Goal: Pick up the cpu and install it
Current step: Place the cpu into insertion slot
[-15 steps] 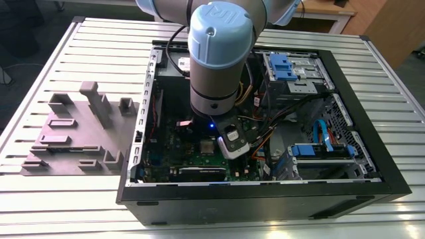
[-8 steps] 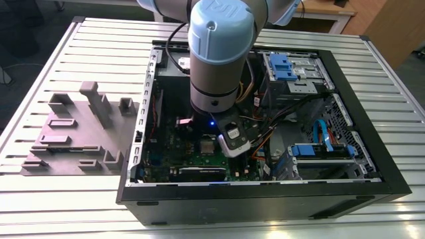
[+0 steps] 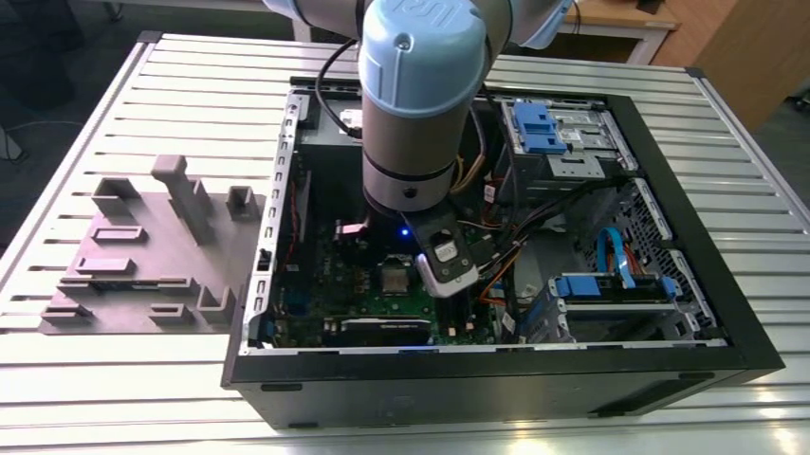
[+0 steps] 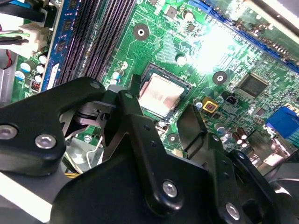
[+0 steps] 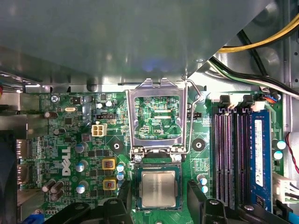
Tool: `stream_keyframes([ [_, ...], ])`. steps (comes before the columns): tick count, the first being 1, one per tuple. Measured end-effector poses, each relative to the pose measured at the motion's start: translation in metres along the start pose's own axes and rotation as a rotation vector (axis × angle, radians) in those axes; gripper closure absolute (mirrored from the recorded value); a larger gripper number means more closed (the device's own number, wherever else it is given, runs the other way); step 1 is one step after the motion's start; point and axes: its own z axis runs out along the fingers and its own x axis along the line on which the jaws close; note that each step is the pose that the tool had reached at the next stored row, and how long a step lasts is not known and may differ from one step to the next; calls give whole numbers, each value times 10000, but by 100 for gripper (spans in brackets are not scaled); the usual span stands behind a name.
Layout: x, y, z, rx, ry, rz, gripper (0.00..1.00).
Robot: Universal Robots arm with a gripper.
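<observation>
"Silver-grey and square, the cpu (image 5: pixel 159 188): where was it?"

"It lay flat in its socket (image 5: pixel 159 165) on the green motherboard (image 5: pixel 70 140), and my claw (image 5: pixel 160 198) hung right over it."

"Was the claw pinching it?"

"No. It was spread and held nothing. One of its black fingers (image 5: pixel 125 198) stood to each side of the chip, with a gap at both edges."

"And the metal socket frame (image 5: pixel 156 116)?"

"Swung open, just beside the socket, with the board showing through its window. Dark memory slots (image 5: pixel 233 154) ran alongside the socket."

"And farther out?"

"In the exterior view the board sat inside an open black computer case (image 3: pixel 506 379) on a slatted table (image 3: pixel 127 379). A grey fixture (image 3: pixel 139 256) lay on the table just beside the case, at the exterior view's left."
</observation>
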Motion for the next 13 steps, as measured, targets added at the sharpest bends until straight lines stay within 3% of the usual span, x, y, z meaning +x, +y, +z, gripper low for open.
stream_keyframes([
  [3, 0, 0, 0, 0, 0, 0, 43],
  [7, 0, 0, -1, 0, 0, 0, 61],
  [8, 0, 0, -1, 0, 0, 0, 61],
  [10, 0, 0, -1, 0, 0, 0, 73],
  [11, 0, 0, -1, 0, 0, 1, 73],
  [13, 0, 0, -1, 0, 0, 0, 85],
])
